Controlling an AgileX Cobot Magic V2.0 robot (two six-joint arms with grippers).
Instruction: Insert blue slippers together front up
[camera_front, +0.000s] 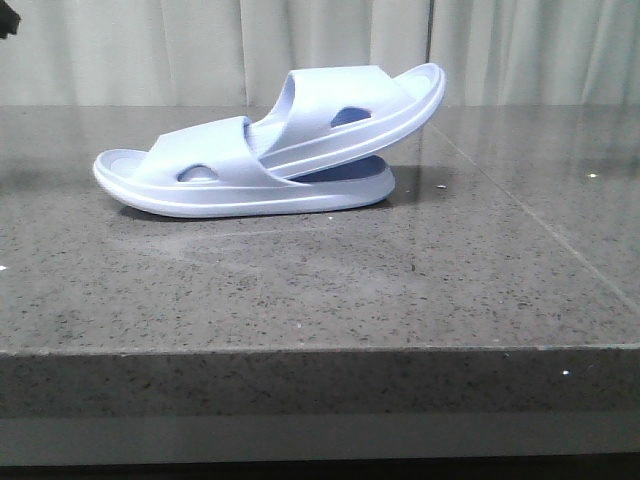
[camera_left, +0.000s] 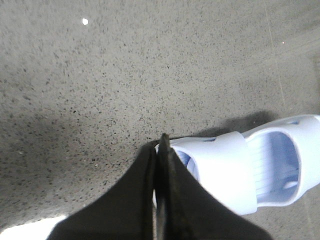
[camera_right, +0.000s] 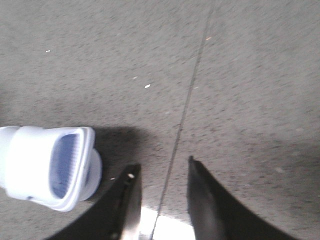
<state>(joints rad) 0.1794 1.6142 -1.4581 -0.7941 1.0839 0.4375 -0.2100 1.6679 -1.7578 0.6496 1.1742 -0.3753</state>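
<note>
Two pale blue slippers lie nested at the middle of the table. The lower slipper (camera_front: 190, 175) lies flat. The upper slipper (camera_front: 350, 105) has its heel pushed under the lower one's strap and its front tilts up to the right. A dark gripper tip shows at the top left edge of the front view. My left gripper (camera_left: 160, 145) is shut and empty above the table, with the slippers (camera_left: 235, 165) just beyond its tips. My right gripper (camera_right: 162, 167) is open and empty, and the raised end of the slippers (camera_right: 50, 170) shows beside one finger.
The dark speckled stone table (camera_front: 320, 290) has a seam (camera_front: 530, 215) running on the right, which also shows in the right wrist view (camera_right: 192, 85). A pale curtain (camera_front: 150, 50) hangs behind. The table's front edge (camera_front: 320, 350) is near the camera.
</note>
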